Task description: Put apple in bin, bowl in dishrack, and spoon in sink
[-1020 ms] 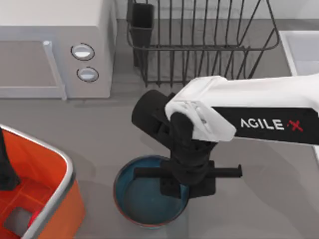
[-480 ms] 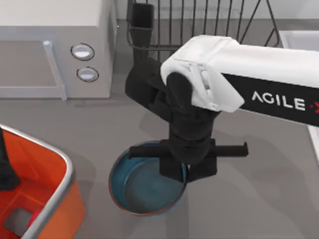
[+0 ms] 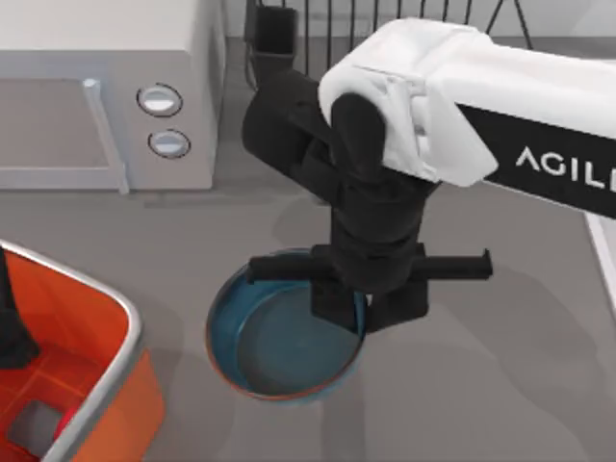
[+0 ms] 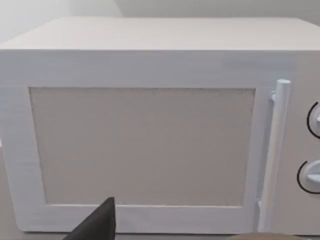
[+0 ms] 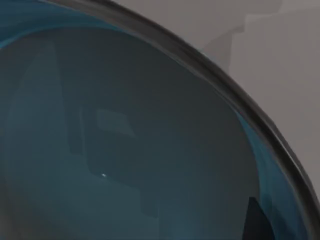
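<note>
My right gripper point(image 3: 364, 313) is shut on the right rim of the teal-blue bowl point(image 3: 274, 337), one finger inside and one outside. The bowl sits upright just right of the orange bin point(image 3: 106, 385), and its inside shows close up in the right wrist view point(image 5: 125, 140). A bit of the red apple point(image 3: 65, 420) peeks out inside the bin, under its grey rim. My left arm point(image 3: 10, 327) hangs over the bin at the left edge. The black dishrack point(image 3: 327, 24) stands at the back, behind my right arm. The sink point(image 3: 608, 269) is a pale strip at the right edge. The spoon is out of view.
A white box with two round knobs point(image 3: 106, 96) stands at the back left, and the left wrist view faces its door point(image 4: 145, 145). A dark cup point(image 3: 274, 34) sits at the dishrack's left corner. Bare grey table lies right of the bowl.
My right arm has risen and drawn toward the back with the bowl in its grip. The bowl has shifted toward the back and looks larger. The left arm has not moved.
</note>
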